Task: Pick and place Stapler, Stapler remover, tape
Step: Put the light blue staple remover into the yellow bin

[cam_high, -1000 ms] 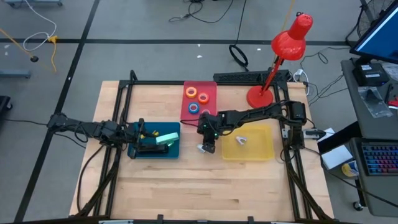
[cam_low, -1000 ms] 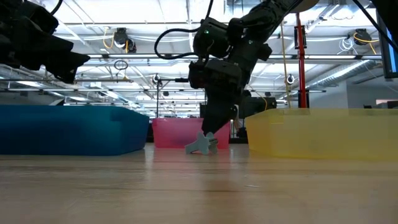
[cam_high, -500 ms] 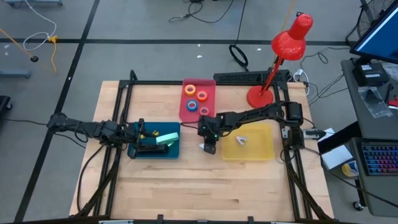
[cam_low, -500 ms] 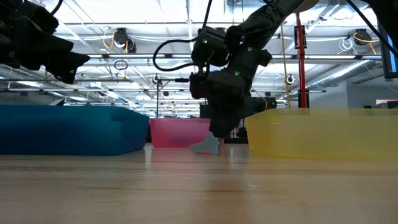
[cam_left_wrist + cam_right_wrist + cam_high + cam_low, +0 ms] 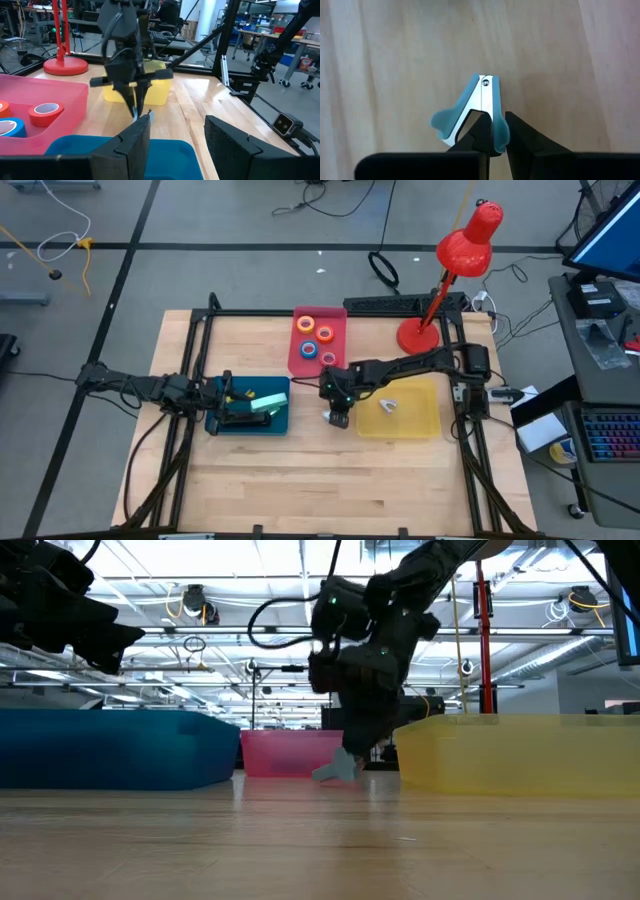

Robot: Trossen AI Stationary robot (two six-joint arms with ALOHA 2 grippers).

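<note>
**benchwatcher:** So where was the right tool (image 5: 337, 418) at that point? Hard to tell from overhead.

**trayguy:** It was down at the wooden counter (image 5: 300, 480), in the gap between the blue plastic tray (image 5: 275, 423) and the yellow plastic tray (image 5: 420, 420). In the right wrist view its two dark fingers (image 5: 480, 132) were pinching one wing of the light-blue, claw-shaped staple remover (image 5: 475, 112), so closed on it. From table height the remover (image 5: 335, 770) sat right under the tool (image 5: 352, 755), at or barely off the counter, can't say which.

**benchwatcher:** And the other arm?

**trayguy:** The left tool (image 5: 232, 408) hung over the blue tray, fingers (image 5: 132, 145) spread apart with nothing between them. A light-green, block-shaped stapler (image 5: 266, 404) lay in that tray just beside the tool.

**benchwatcher:** Tape?

**trayguy:** Small rolls of tape in the pink plastic tray (image 5: 300, 350), which was beyond the right tool: orange (image 5: 305, 327), red (image 5: 326, 334) and blue (image 5: 310, 351) ones showed clearly. A second light-coloured staple remover (image 5: 387, 406) lay inside the yellow tray, just beside the right tool. A red desk lamp (image 5: 450, 265) stood at the counter's far corner.
</note>
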